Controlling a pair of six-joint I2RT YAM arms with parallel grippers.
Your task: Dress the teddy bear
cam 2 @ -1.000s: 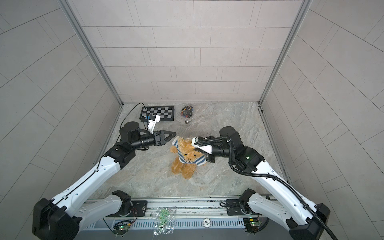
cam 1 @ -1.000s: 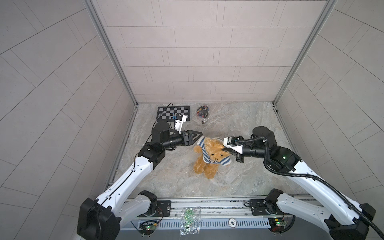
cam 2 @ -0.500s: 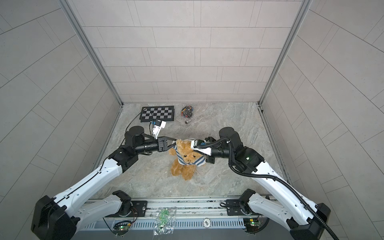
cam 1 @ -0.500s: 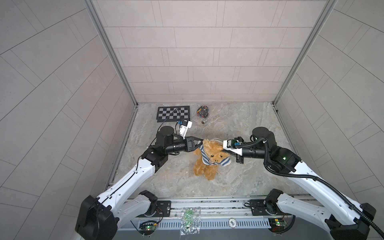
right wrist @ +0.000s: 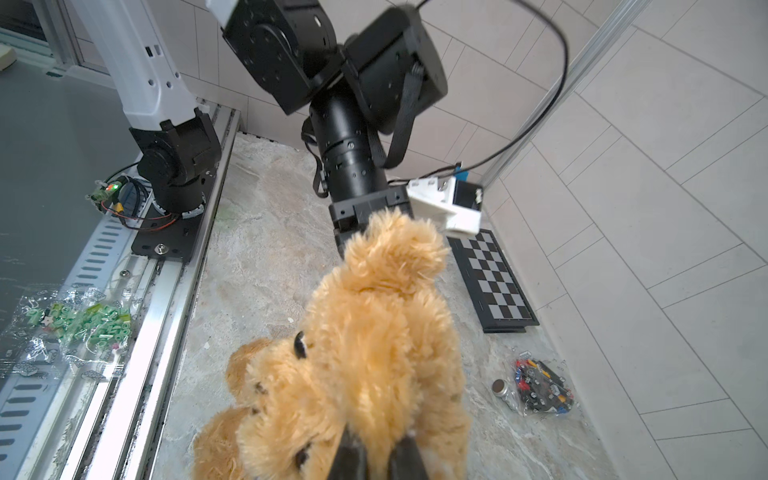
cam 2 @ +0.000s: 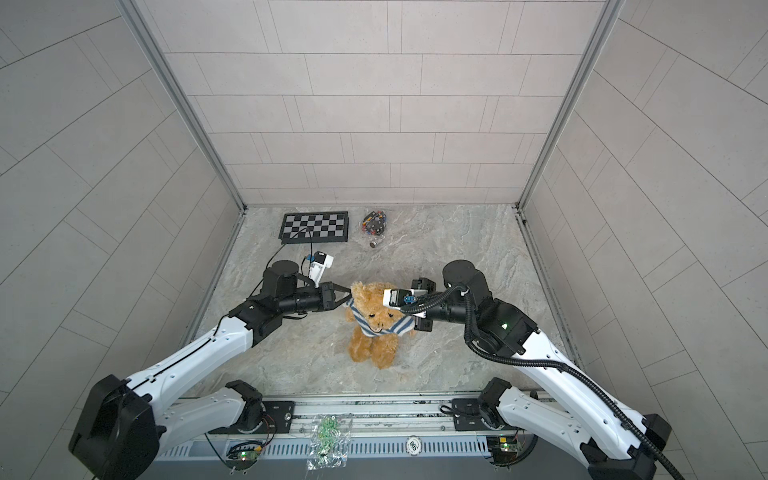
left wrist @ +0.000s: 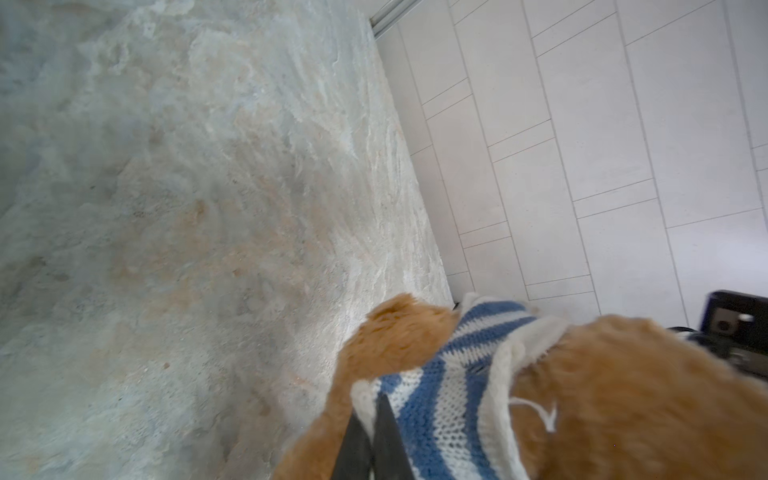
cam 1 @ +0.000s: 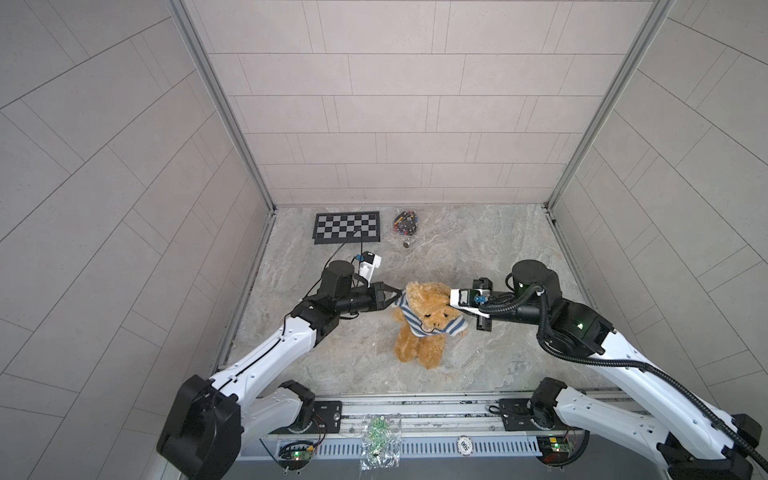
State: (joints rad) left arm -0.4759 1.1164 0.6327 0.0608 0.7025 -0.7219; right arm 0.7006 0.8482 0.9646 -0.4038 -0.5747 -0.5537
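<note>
Two hands flank teddy bear (cam 1: 419,332), sitting at frame centre on bench (cam 1: 332,357); left hand (left wrist: 380,405) pinches striped shirt (left wrist: 432,399) edge, likely to stretch it past head; right hand (right wrist: 376,455) pressed together in fur, probably steadying.

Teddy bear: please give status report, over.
Left tool shut on striped shirt. Right tool shut at teddy bear head. Shirt bunched round neck, body bare. Nothing in the way.

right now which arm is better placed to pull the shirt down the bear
Left, probably: the left gripper is shut on the striped shirt, while the right gripper only pinches fur on the teddy bear.
</note>
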